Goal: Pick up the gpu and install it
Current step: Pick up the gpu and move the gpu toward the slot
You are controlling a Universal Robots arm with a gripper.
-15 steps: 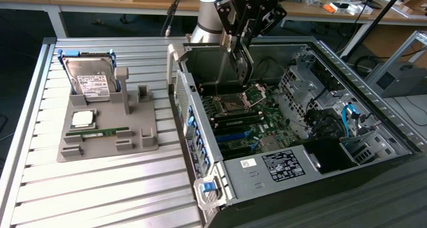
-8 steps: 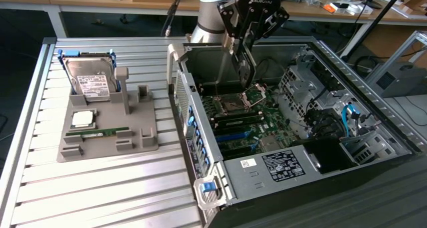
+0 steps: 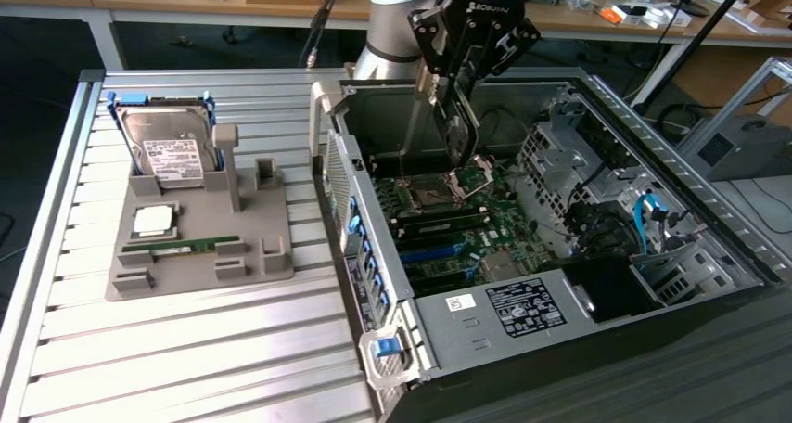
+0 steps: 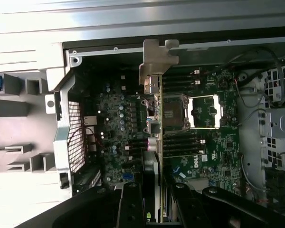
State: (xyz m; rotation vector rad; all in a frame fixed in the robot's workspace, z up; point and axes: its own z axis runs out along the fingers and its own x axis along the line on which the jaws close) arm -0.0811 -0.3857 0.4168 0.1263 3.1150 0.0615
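The gpu (image 3: 462, 134) is a thin dark card with a silver end bracket (image 4: 156, 59), and it hangs on edge inside the open computer case (image 3: 332, 154). My gripper (image 3: 458, 84) is shut on its upper edge. The card hovers above the motherboard (image 3: 452, 233), close to the open CPU socket (image 3: 440, 191). In the wrist view the gpu (image 4: 154, 118) is seen edge-on, running from my black fingers (image 4: 132, 204) out to the bracket near the case's rear wall. My gripper (image 4: 156, 202) clamps it from both sides. The card's lower edge looks apart from the board.
A grey fixture (image 3: 136, 279) on the slatted table at the exterior view's left holds a silver hard drive (image 3: 167, 149), a CPU chip (image 3: 152, 221) and a green RAM stick (image 3: 185, 247). Drive cages and cables (image 3: 644, 224) crowd the case's right side. The power supply (image 3: 526, 307) sits at its near end.
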